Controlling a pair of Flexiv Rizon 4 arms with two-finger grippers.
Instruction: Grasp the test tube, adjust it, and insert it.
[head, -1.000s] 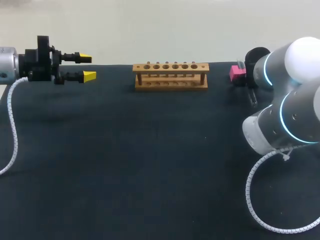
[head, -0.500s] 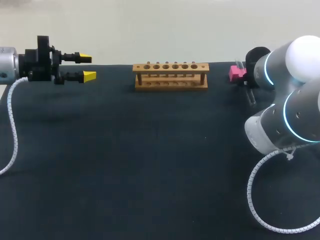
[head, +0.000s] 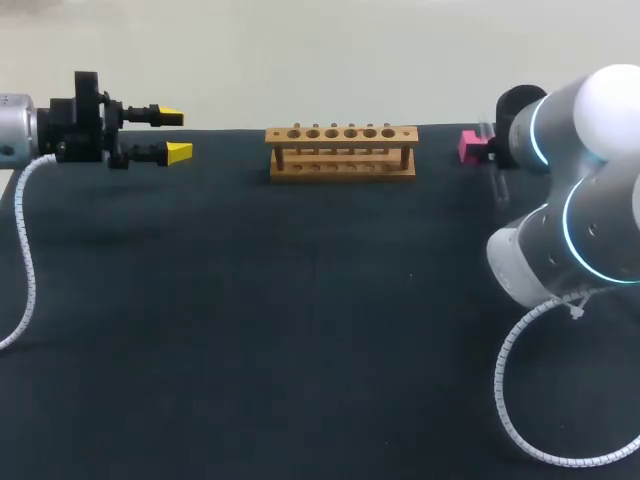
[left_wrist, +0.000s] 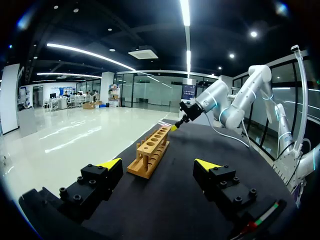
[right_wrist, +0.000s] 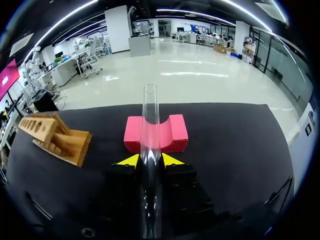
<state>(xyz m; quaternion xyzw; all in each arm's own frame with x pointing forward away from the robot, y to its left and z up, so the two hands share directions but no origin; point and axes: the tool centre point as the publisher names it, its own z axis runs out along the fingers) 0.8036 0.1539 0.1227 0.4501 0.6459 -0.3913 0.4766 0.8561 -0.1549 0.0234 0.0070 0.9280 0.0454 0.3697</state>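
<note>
As the right end effector (right_wrist: 150, 161) grips the test tube (right_wrist: 149, 107) at the pink block (right_wrist: 176, 132) (left end effector (left_wrist: 159, 166) wide open, empty), uprighting it for the rack (right_wrist: 54, 136) seems next.

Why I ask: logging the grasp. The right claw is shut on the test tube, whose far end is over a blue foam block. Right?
Only the colour is wrong. In the right wrist view the right claw is shut on the test tube, its far end over a pink foam block.
</note>
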